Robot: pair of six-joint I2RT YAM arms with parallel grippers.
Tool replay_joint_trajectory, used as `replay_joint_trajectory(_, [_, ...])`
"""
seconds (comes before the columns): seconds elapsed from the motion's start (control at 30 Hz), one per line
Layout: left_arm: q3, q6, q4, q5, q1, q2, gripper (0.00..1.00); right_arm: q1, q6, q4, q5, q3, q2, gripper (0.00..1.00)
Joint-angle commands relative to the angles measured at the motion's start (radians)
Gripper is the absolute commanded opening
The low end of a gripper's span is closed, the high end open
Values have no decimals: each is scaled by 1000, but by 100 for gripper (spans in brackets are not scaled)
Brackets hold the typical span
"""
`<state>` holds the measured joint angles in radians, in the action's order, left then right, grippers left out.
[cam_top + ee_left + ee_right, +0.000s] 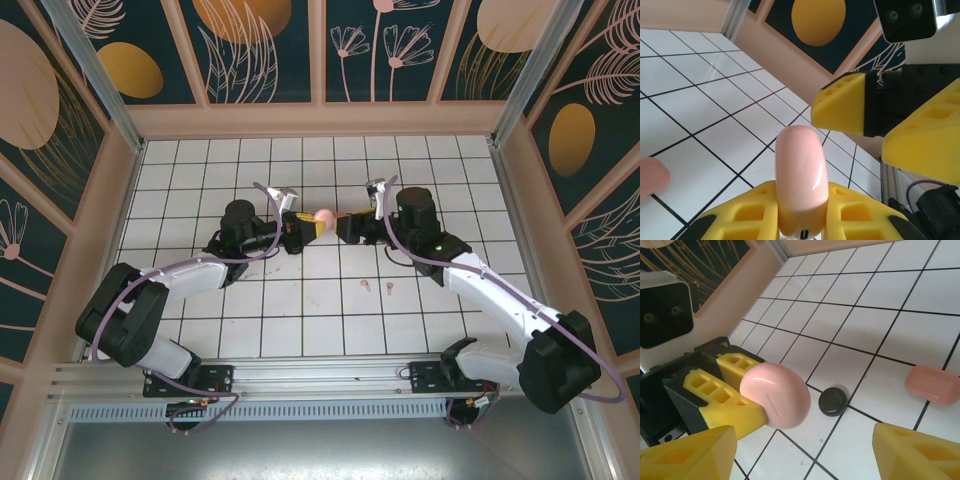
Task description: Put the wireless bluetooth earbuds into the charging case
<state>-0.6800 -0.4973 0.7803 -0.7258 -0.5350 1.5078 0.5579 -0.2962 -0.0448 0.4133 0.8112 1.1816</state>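
Left gripper [802, 220] is clenched on a closed pink case [801, 175], yellow pads on both flat sides, the rounded end sticking out toward the right arm. Right gripper [795, 450] is spread wide and gripping nothing, its fingers [840, 104] just beyond that free end, one to each side, not touching. From above, both meet mid-air over the middle of the table [200, 170], case [324, 215] between them. The case is glossy hard plastic, light and stiff, so it will likely slip or twist in a pinch. My guess: the right should take the upper shell near the seam and hinge it open while the left holds the base, and I can't see the seam clearly from here. Earbuds [364, 284] lie on the tiles near-right of the grippers, two small pale stemmed bits [389, 288] side by side, well apart from either set of fingers and below them. They'd be very light, smooth and tiny, easy to flick away; pinch across the bud head with the stem free so it drops into its socket. Also on the floor under the right wrist: a small black round case [833, 401] and a second pink case [932, 384], both untouched.
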Motion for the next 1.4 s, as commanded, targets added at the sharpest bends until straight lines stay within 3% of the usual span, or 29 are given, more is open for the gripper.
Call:
replay_joint_trajectory(0.0, [-36, 4, 4, -58, 6, 3, 0, -5, 39, -77, 59, -5, 23, 71])
replay_joint_trajectory(0.37, [-47, -25, 28, -81, 6, 16, 0, -6, 8, -148, 64, 14, 104, 66])
replay_joint_trajectory(0.5, [-46, -33, 39, -101, 6, 15, 0, -5, -12, -167, 6, -1, 136, 61])
replay_joint_trajectory(0.67, [-28, -50, 67, -97, 6, -12, 0, -93, -70, -208, -30, -62, 161, 54])
replay_joint_trajectory(0.9, [-26, -46, 65, -93, 6, -20, 0, -128, -119, -249, 68, -131, 19, 54])
replay_joint_trajectory(1.0, [-26, -54, 81, -101, 6, -16, 0, -128, -147, -287, 179, -141, -25, 54])
replay_joint_trajectory(1.13, [-15, -91, 148, -122, 6, -9, 0, -124, -206, -372, 287, -151, -26, 54])
replay_joint_trajectory(1.37, [2, -183, 282, -136, 6, 7, 0, -109, -272, -483, 310, -165, 5, 49])
